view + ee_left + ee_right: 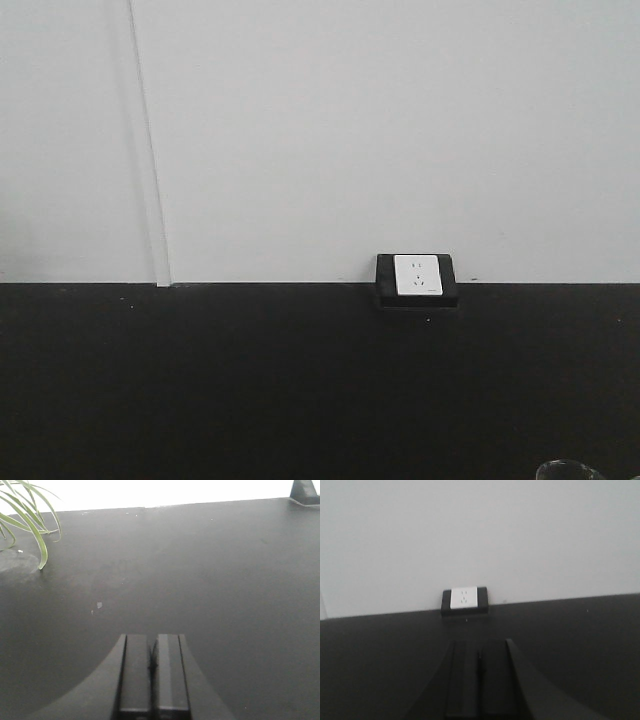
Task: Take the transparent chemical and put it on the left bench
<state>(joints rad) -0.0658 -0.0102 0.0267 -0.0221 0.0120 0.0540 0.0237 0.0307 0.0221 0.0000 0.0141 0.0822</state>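
My left gripper [153, 647] is shut and empty, low over a black counter [200, 580]. My right gripper [479, 650] is shut and empty over the same counter [580, 630], pointing at a white socket in a black box [464, 600]. A curved clear glass rim [568, 470] shows at the bottom right edge of the front view; I cannot tell which vessel it is. No beaker shows in either wrist view. The left bench is out of view.
The socket box [417, 278] stands against the white wall [380, 130] at the counter's back edge; its corner shows in the left wrist view [305, 492]. Green plant leaves [30, 520] hang over the counter's far left.
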